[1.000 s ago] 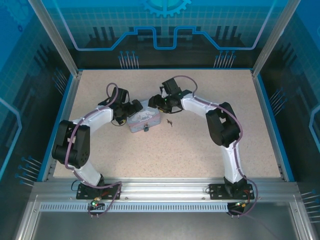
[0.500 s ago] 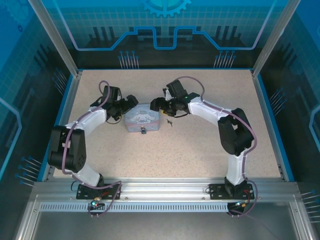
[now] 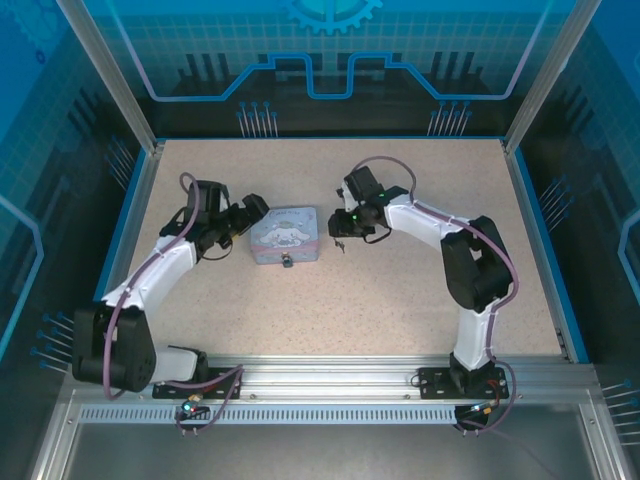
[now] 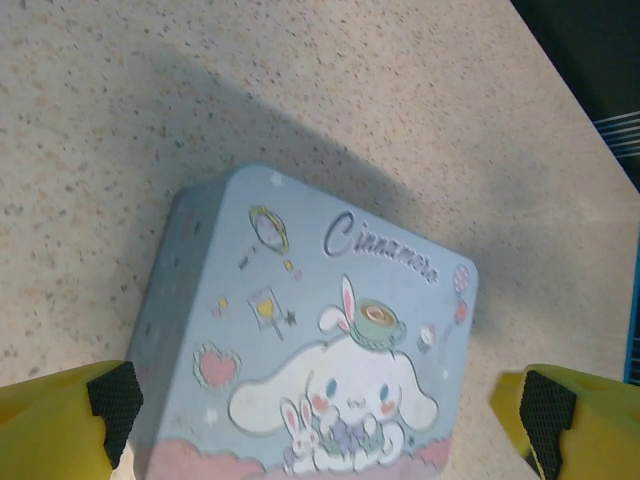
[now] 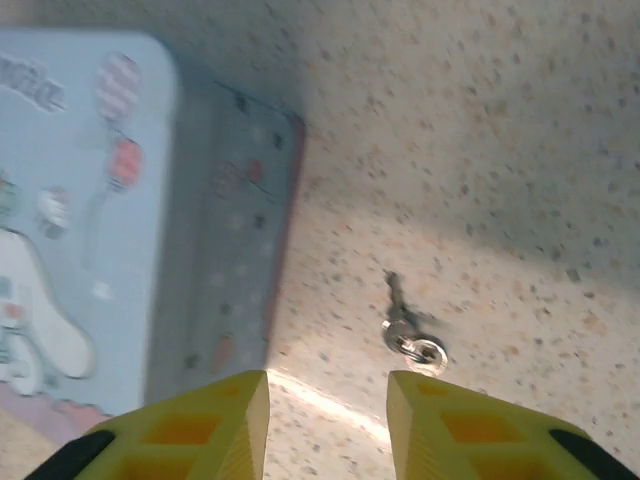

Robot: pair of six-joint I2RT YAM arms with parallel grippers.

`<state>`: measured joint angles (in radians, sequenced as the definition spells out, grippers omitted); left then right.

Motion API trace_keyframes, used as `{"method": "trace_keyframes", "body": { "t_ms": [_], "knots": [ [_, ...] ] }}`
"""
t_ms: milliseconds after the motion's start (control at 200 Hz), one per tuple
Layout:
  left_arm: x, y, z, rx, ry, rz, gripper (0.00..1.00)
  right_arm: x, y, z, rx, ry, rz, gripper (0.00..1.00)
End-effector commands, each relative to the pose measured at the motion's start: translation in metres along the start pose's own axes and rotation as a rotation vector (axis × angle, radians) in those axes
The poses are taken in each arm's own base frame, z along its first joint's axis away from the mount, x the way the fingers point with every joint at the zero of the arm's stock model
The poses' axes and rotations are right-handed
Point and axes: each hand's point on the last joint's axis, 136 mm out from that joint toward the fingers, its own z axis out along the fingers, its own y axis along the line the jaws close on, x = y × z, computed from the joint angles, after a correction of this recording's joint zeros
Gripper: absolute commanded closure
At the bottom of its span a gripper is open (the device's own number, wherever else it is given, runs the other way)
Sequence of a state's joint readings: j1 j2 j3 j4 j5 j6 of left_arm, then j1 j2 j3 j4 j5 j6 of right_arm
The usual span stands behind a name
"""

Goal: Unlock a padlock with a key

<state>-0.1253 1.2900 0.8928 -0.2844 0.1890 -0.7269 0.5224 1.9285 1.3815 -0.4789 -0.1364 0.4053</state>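
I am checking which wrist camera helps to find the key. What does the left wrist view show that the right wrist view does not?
Left wrist view, not the right: most of the printed lid of the tin, with its white cartoon figure, between the wide-open fingers of the left hand. Right wrist view, not the left: the key on the table, apart from the tin's side wall, ahead of the partly open, empty right hand. Both: the tin and the speckled table.

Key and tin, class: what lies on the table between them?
Nothing: the right wrist view shows bare speckled tabletop between the key and the tin.
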Motion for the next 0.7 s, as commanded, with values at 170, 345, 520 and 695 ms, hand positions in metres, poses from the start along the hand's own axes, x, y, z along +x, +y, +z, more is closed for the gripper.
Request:
{"method": "trace_keyframes", "body": {
  "t_ms": [170,345,520,695],
  "knots": [
    [0.019,-0.015,-0.006,0.047,0.069,-0.011,0.01,0.013,-0.025,0.012,0.097,0.054,-0.194,0.64],
    [0.02,-0.024,-0.002,0.054,0.079,0.002,0.01,0.014,-0.027,0.02,0.114,0.07,-0.23,0.61],
    [0.02,-0.027,0.0,0.053,0.082,0.005,0.01,0.012,-0.024,0.028,0.107,0.076,-0.234,0.61],
    [0.019,-0.027,-0.001,0.049,0.078,0.008,0.01,0.015,-0.018,0.035,0.095,0.092,-0.257,0.61]
  ]
}}
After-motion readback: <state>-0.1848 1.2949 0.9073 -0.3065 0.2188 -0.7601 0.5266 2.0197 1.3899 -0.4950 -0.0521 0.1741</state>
